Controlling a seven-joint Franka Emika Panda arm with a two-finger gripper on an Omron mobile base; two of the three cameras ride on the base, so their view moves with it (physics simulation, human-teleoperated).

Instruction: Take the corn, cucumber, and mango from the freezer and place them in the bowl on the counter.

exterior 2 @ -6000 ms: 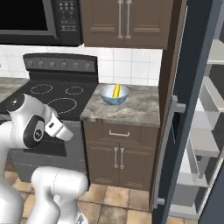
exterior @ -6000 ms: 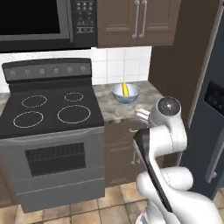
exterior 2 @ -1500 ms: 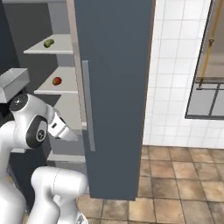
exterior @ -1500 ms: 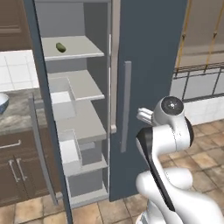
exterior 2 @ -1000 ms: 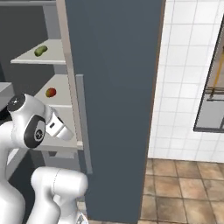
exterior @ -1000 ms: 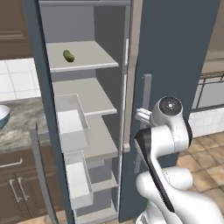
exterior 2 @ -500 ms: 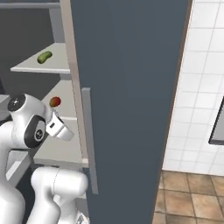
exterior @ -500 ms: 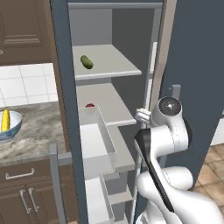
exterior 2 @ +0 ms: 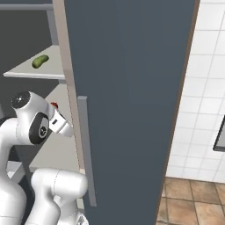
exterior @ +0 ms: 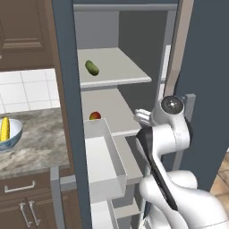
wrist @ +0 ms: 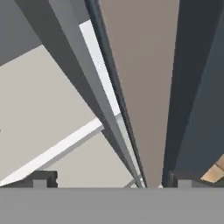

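The cucumber (exterior: 92, 67) lay on the upper shelf (exterior: 120, 74) inside the freezer (exterior: 67, 112), the mango (exterior: 95, 116) sat on the shelf below behind a pulled-out drawer (exterior: 105, 165), and to the freezer's left the corn (exterior: 5, 129) rested in the bowl (exterior: 13, 136) on the bench (exterior: 36, 147).

The base rolls from the stove to the open freezer (exterior: 67, 103), closing in until its shelves loom large. The cucumber (exterior: 92, 67) and mango (exterior: 95, 116) come into view, while the bowl (exterior: 10, 136) with the corn (exterior: 5, 128) slides left.
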